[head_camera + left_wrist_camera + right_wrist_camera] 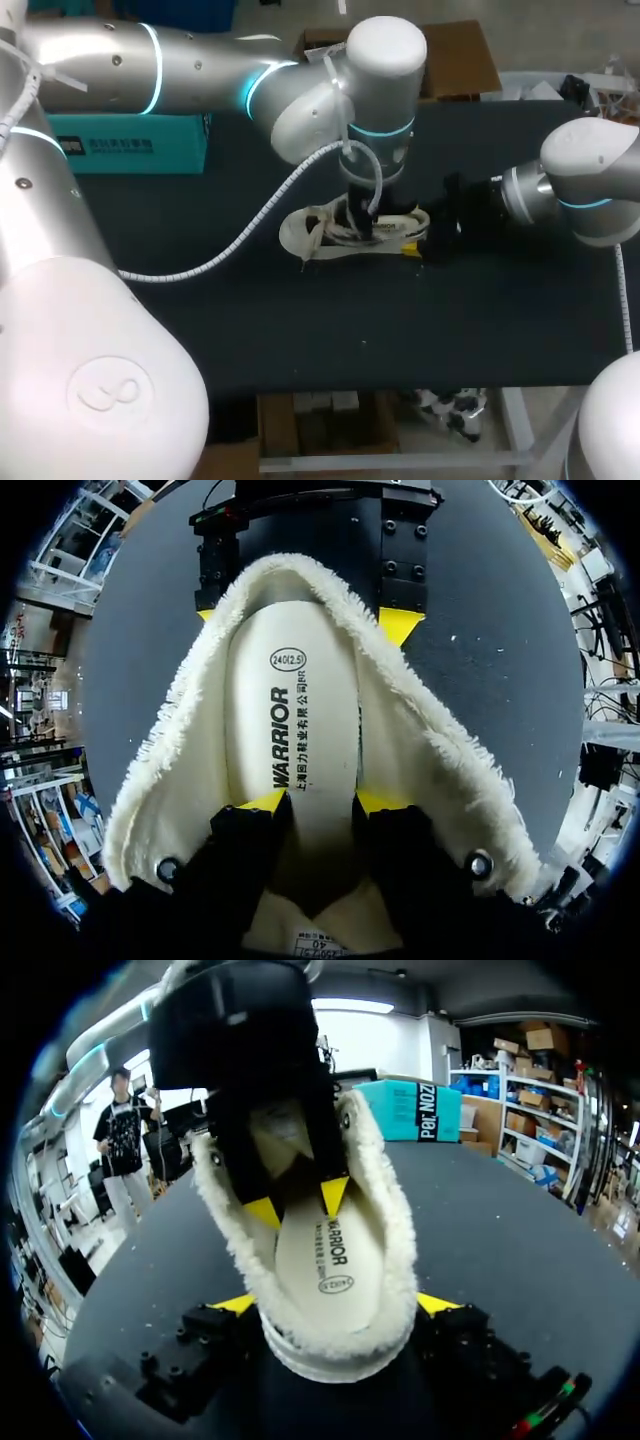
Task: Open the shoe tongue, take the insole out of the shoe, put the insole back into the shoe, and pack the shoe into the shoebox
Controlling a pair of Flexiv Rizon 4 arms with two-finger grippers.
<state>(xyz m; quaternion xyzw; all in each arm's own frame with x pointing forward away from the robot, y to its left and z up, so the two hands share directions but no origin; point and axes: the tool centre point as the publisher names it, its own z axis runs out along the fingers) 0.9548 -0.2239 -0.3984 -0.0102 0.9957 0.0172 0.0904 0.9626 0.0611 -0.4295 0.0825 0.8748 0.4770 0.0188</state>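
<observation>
The right gripper (338, 1305) clamps the shoe's (395, 1230) heel, likely to steady it, while the left gripper (320, 802) reaches inside, tips part open over the insole (295, 710).

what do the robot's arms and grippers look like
Both the left arm and right arm are glossy silver-white rounded segments with glowing cyan rings; a white spiral-wrapped cable runs along the left one. The left gripper and right gripper are black, blocky, with yellow fingertips.
</observation>
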